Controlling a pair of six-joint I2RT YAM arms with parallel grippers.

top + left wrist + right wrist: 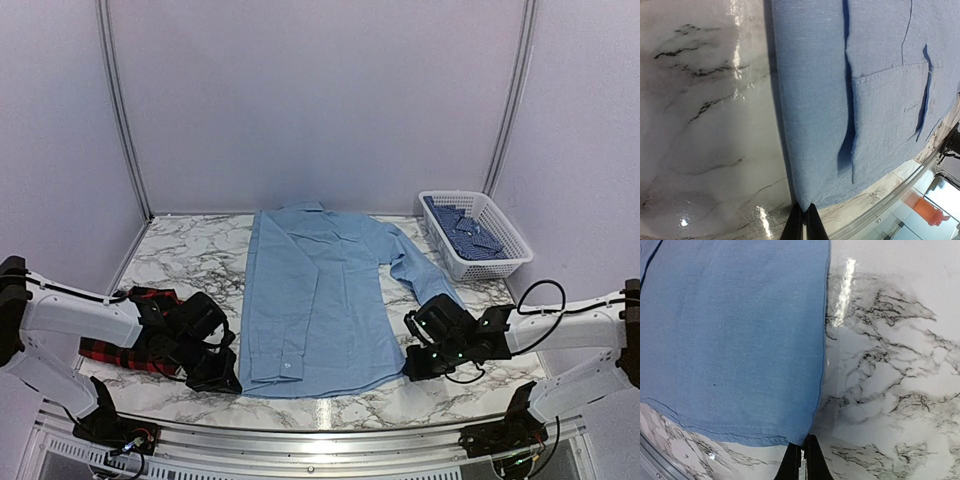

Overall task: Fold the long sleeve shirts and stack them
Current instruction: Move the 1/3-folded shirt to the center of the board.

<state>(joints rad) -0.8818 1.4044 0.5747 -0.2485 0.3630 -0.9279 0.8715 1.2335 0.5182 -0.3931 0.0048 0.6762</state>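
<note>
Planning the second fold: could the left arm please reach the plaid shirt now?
Probably: the plaid shirt lies right beside it, but the left end effector grips the light blue shirt.

No text, label, brand, number or sign can be read in any of the views. Nothing legible is carried by the light blue shirt [315, 300], the plaid shirt [108, 352], the white basket [492, 264] or the marble table [190, 260].

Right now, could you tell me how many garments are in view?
3: light blue shirt spread mid-table; plaid shirt bunched at left, partly behind the left arm; blue patterned garment in the white basket, which may hide more.
</note>
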